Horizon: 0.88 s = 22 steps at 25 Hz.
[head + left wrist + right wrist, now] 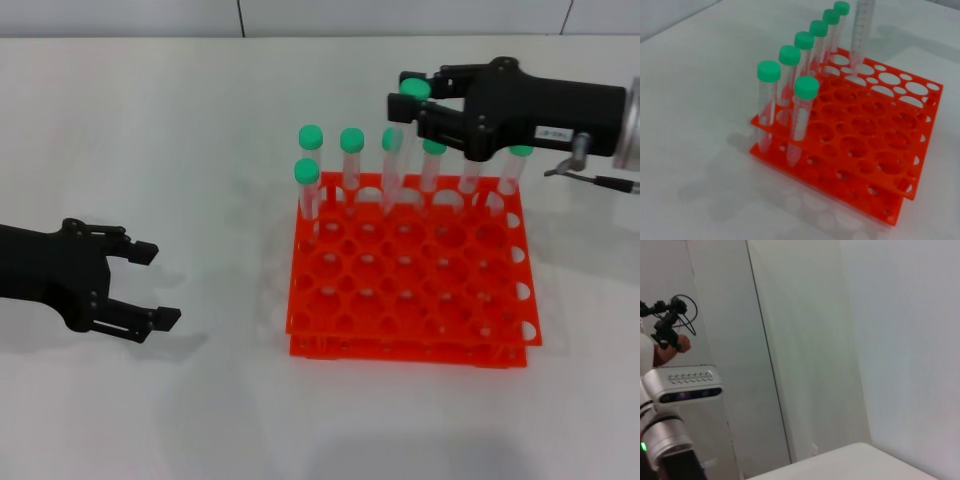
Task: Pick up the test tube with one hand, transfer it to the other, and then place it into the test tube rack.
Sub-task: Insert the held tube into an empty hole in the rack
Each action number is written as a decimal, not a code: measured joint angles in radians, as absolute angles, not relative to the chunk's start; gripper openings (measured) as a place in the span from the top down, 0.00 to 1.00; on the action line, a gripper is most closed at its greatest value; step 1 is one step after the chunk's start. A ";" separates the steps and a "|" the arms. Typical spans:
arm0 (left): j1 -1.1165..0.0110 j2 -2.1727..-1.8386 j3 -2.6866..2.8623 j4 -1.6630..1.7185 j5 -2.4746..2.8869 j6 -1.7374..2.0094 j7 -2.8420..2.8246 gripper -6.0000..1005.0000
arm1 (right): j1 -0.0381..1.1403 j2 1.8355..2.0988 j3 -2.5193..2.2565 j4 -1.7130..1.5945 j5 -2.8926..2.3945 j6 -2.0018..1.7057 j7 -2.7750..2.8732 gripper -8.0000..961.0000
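A: The right end effector (pixel 412 103) is at two o'clock, clamped on the green cap of the test tube (pixel 394 160). The tube hangs upright with its lower end in the air above the test tube rack (pixel 410 285).

B: And the left end effector (pixel 150 285)?

A: At nine o'clock, low over the desk (pixel 150 120), fingers spread, holding nothing, well apart from the rack.

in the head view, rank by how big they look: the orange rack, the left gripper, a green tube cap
1. test tube rack
2. left gripper, open beside it above the table
3. green cap
The rack clearly looks largest and the cap smallest.
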State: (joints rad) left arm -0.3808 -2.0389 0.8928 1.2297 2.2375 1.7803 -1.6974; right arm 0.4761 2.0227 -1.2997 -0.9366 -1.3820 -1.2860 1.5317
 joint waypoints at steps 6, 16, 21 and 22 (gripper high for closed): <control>-0.388 -2.049 0.893 1.225 2.238 1.781 -1.686 0.12 | 0.487 2.023 -1.387 -0.929 -1.341 -1.188 1.499 0.72; -0.389 -2.052 0.893 1.224 2.238 1.781 -1.691 0.12 | 0.494 2.026 -1.465 -0.902 -1.274 -1.117 1.445 0.72; -0.390 -2.053 0.893 1.220 2.238 1.781 -1.692 0.12 | 0.505 2.026 -1.495 -0.880 -1.219 -1.092 1.406 0.72; -0.391 -2.053 0.893 1.217 2.238 1.781 -1.692 0.12 | 0.506 2.026 -1.500 -0.879 -1.214 -1.087 1.403 0.72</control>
State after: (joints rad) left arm -0.3914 -2.0531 0.8928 1.2171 2.2376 1.7809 -1.6919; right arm 0.5058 2.0264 -1.5001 -0.8788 -1.2143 -1.0871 1.4026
